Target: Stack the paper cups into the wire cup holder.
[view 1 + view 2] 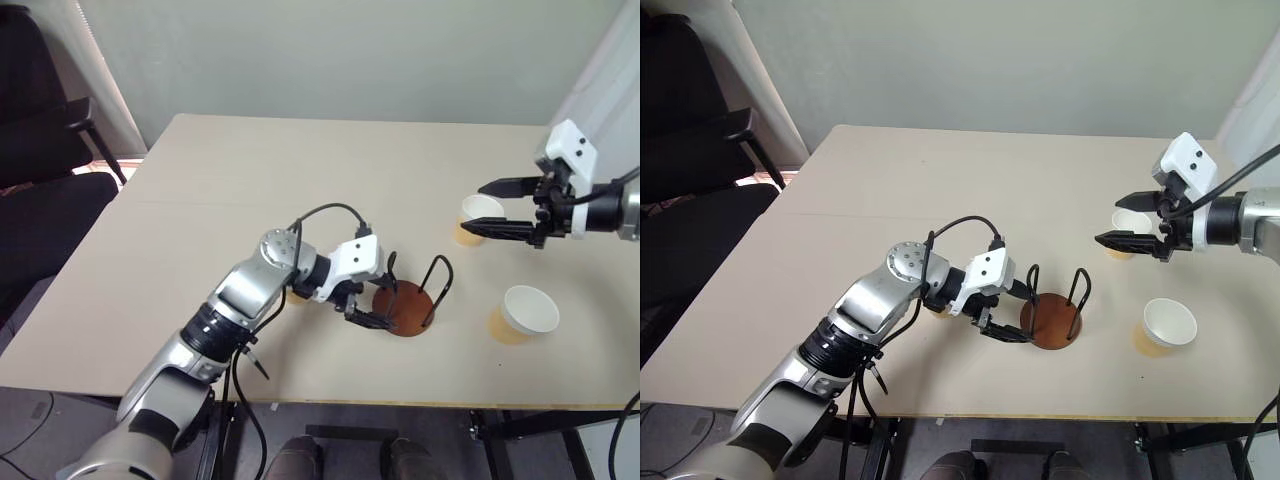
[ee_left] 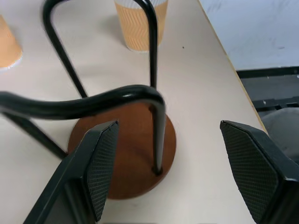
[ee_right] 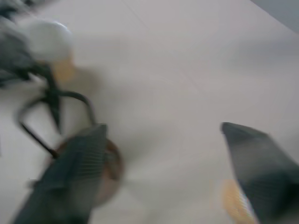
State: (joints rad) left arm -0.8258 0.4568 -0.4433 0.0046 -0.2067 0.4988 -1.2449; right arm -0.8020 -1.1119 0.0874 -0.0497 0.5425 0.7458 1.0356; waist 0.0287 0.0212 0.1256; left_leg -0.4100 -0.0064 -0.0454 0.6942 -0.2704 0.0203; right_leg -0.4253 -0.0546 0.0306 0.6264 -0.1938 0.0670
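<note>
Three paper cups (image 1: 528,311) show on the pale desk (image 1: 250,190), none of them in the wire cup holder (image 1: 405,303), whose reddish-brown disc stands empty between its two black wire loops. No brand, label or readable writing appears on any of them; the left wrist view shows only a tan zigzag pattern on one cup wall (image 2: 138,25).

The left gripper (image 1: 367,306) is low over the desk just beside the holder's base, its fingers spread wide with nothing between them; in its wrist view one wire loop arches just ahead of the fingers. One cup sits behind this gripper's wrist, mostly hidden by the arm (image 1: 296,296).

The right gripper (image 1: 497,208) hangs above the desk well to the holder's far right, fingers wide apart and empty. A second cup (image 1: 478,217) stands right at its fingertips, partly covered by the lower finger; touching or not cannot be told. The third cup stands upright nearer the desk's front edge, below that gripper.
</note>
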